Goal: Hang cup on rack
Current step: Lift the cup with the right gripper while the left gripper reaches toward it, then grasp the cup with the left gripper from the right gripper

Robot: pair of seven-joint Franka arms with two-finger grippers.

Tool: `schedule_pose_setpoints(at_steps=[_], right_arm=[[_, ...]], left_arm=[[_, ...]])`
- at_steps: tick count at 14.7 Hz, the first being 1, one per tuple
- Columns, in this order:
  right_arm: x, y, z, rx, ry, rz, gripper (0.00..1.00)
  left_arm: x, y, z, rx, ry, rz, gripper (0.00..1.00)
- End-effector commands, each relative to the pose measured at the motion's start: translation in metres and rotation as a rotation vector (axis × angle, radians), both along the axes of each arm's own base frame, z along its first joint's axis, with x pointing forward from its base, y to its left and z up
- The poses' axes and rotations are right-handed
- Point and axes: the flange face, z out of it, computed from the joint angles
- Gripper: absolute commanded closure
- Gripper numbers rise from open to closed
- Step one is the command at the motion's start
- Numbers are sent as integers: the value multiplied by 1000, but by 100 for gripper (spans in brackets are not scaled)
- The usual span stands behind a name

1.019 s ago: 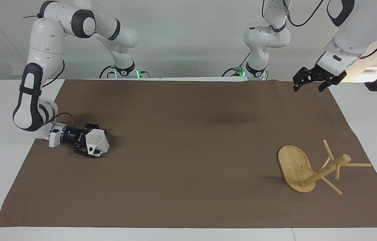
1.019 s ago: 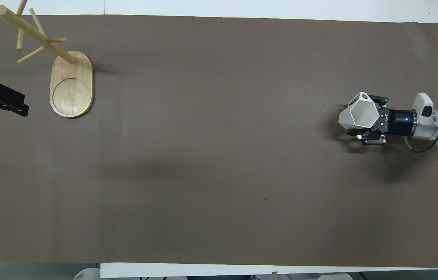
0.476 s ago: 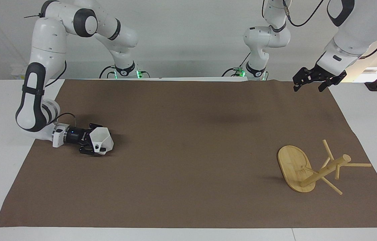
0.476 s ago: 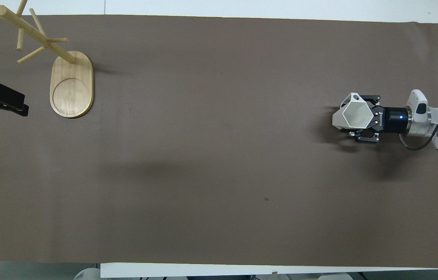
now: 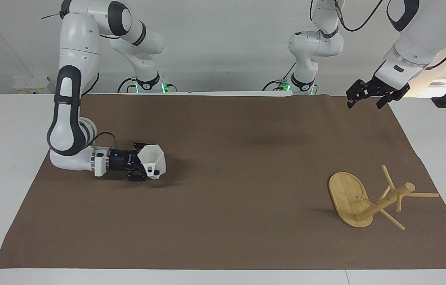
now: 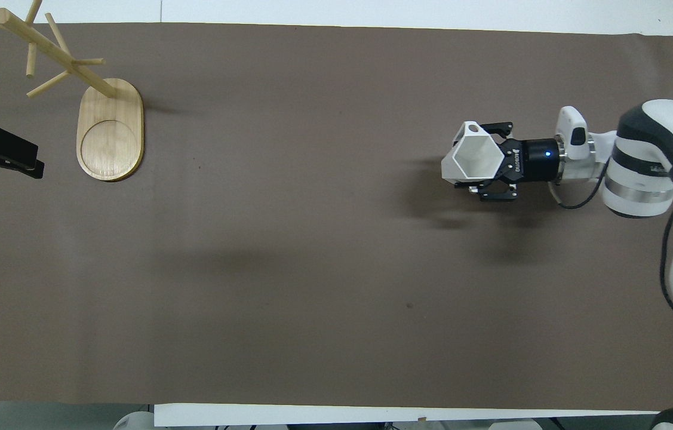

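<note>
Right gripper [image 5: 140, 168] pinching the small white faceted cup [image 5: 152, 161] above the brown mat [image 5: 223, 221], toward the right arm's end.

The cup sits upright, hexagonal mouth up, blocky handle pointing away from the robots. The light bamboo rack [image 5: 369, 200] stands at the left arm's end, post vertical. The left gripper [image 5: 367, 99] waits with fingers spread over the mat's corner.

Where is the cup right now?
The cup is held in the right gripper, over the brown mat toward the right arm's end of the table, well apart from the rack.
</note>
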Motion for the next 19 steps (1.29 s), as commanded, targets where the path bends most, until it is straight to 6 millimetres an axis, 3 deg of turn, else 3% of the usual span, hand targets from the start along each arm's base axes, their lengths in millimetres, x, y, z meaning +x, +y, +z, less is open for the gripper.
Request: schedule_pose_setpoints(at_steps=[1, 4, 7, 8, 12, 15, 16, 19], right_arm=[[4, 53, 17, -1, 27, -54, 83], [2, 106, 37, -35, 42, -63, 83], [-5, 147, 41, 11, 47, -66, 83], [-8, 162, 44, 23, 46, -71, 83], [-19, 196, 64, -63, -17, -148, 83], [-29, 209, 61, -20, 2, -188, 82], [-37, 222, 59, -13, -3, -181, 82], [-47, 233, 54, 21, -5, -228, 82]], left_arm=[[-7, -1, 4, -6, -6, -11, 0], [-10, -21, 7, -8, -20, -42, 0], [-25, -34, 20, -8, -18, -63, 0], [-27, -48, 21, -5, -28, -34, 0], [-52, -164, 5, -34, -154, 275, 0], [-54, -230, -18, -62, -181, 315, 0], [-53, -245, -27, -71, -187, 312, 0], [-45, -273, -57, -88, -192, 359, 0]])
